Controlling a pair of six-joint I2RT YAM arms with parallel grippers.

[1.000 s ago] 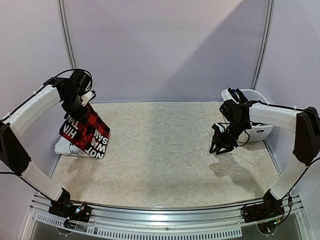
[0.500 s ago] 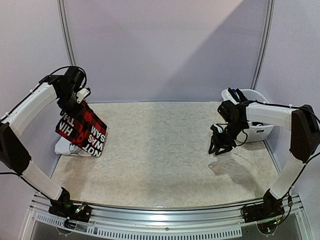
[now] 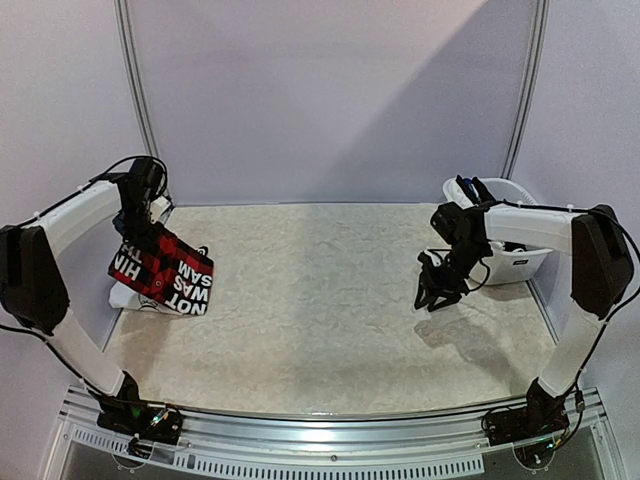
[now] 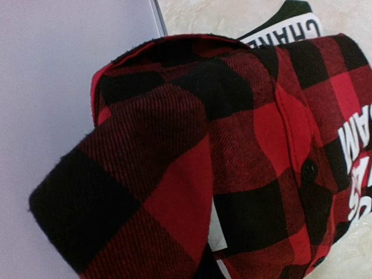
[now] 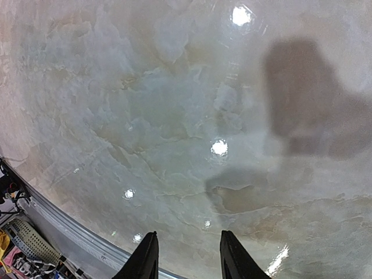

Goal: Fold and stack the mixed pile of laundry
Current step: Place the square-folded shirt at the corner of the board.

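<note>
1. The left gripper (image 3: pixel 137 226) is closed tight on the top edge of a folded plaid shirt (image 3: pixel 165 268). Its own fingers are hidden behind the cloth in the wrist view.
2. The right gripper (image 3: pixel 437 290) hangs over bare table (image 3: pixel 320 310) with nothing in it. Its two dark fingers (image 5: pixel 145 258) stand partly apart, at a narrow gap.
3. The plaid shirt hangs at a slant at the far left of the table, close to the side wall (image 3: pixel 60 100). It is red and black checked flannel with bold white lettering, and it is folded into a thick, soft rectangle with a dark button showing.
4. Under its lower edge lies a white garment (image 3: pixel 128 293), and a dark green piece (image 4: pixel 293 20) with dark lettering on a white patch peeks out beyond it — together they look like a started stack. Whether the shirt already rests on them I cannot tell.
5. By my reading the task is partly done: a few pieces are folded at the left, and the shirt is not yet let go.
6. At the far right stands a white tub (image 3: pixel 520 262) with dark and blue cloth (image 3: pixel 470 188) poking out — likely more clothes left to fold.
</note>
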